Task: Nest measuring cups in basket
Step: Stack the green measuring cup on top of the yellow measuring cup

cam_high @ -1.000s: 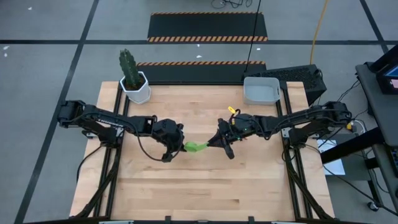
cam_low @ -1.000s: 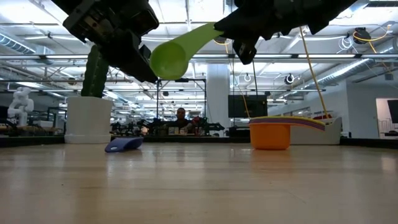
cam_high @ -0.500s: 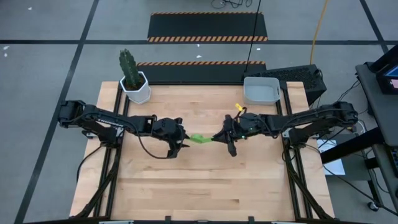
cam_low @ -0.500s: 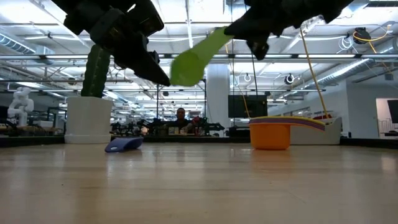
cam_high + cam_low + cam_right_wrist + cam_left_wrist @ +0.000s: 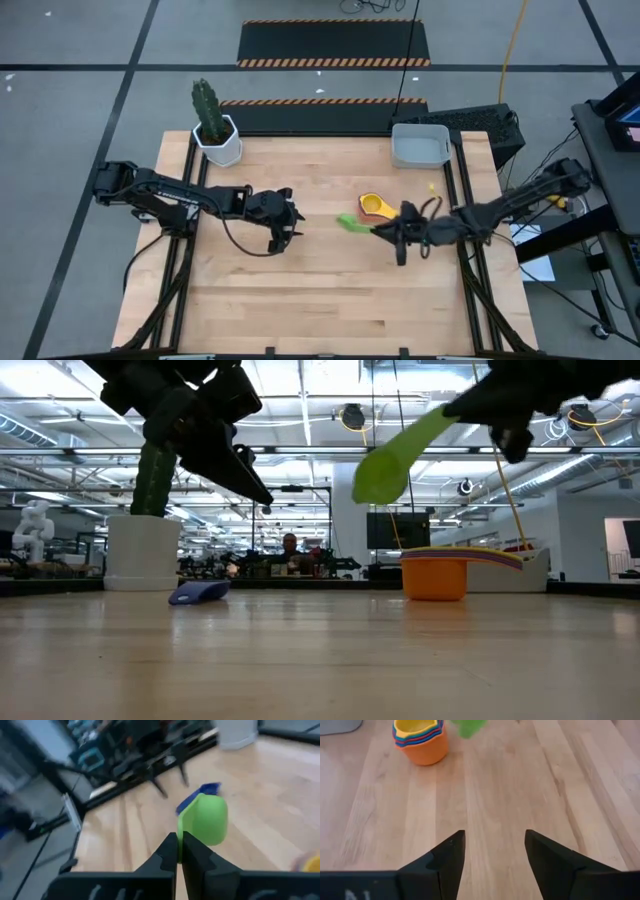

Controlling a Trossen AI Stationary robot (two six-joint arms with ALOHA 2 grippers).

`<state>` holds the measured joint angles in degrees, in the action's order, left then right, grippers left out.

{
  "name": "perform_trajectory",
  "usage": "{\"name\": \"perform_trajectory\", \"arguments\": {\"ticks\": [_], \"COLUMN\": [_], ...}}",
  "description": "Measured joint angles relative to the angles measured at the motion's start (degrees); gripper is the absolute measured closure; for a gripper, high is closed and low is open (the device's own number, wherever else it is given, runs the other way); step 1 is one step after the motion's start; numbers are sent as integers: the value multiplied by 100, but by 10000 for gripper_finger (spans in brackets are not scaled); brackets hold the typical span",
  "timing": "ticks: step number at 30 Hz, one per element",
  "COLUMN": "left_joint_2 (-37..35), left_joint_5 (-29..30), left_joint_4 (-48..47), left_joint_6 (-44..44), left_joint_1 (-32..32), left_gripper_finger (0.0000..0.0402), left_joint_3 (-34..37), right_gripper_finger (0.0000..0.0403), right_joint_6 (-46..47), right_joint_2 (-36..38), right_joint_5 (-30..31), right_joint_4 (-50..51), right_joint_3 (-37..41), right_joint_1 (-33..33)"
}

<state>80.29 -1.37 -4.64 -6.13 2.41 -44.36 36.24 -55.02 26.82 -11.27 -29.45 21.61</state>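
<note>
Two arms are in play: my right gripper (image 5: 392, 230) is clenched on the handle of the green cup (image 5: 347, 221), carrying it clear above the table, while my left gripper (image 5: 285, 222), at about nine o'clock of the table's middle, hangs empty with its jaws spread. The nested stack (image 5: 378, 206), orange on the outside and yellow innermost, sits just beyond the green cup, toward one o'clock from centre, and the basket (image 5: 420, 146) waits further out at the table's one o'clock corner, nothing visible in it. A dark blue cup (image 5: 198, 592) lies on its own at the far side in the low view. My worry is the pinch: it holds only the thin handle, so a quick swing could twist the bowl down. Lowering off-centre could tip the stack.
</note>
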Motion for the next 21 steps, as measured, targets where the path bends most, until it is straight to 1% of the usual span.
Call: {"name": "perform_trajectory", "arguments": {"ticks": [3,6,9,14,18,21], "left_joint_2": [-1,-2,-4,-4,-4,-4], "left_joint_5": [0,2,0,0,0,-1], "left_joint_4": [89,200,235,238,240,242], "left_joint_6": [23,75,156,227,237,238], "left_joint_1": [25,67,124,244,325,348], "left_gripper_finger": [203,210,213,213,213,213], "left_joint_3": [0,0,0,0,0,0], "right_gripper_finger": [402,402,403,403,403,403], "right_joint_6": [132,165,120,-57,86,316], "right_joint_2": [334,690,1021,1492,1667,1661], "right_joint_5": [754,1211,1520,1690,1727,1938], "right_joint_4": [-184,-314,-605,-1323,-1531,-1547], "right_joint_3": [437,764,1137,1713,2062,2237], "right_joint_1": [276,421,493,516,513,514]}}
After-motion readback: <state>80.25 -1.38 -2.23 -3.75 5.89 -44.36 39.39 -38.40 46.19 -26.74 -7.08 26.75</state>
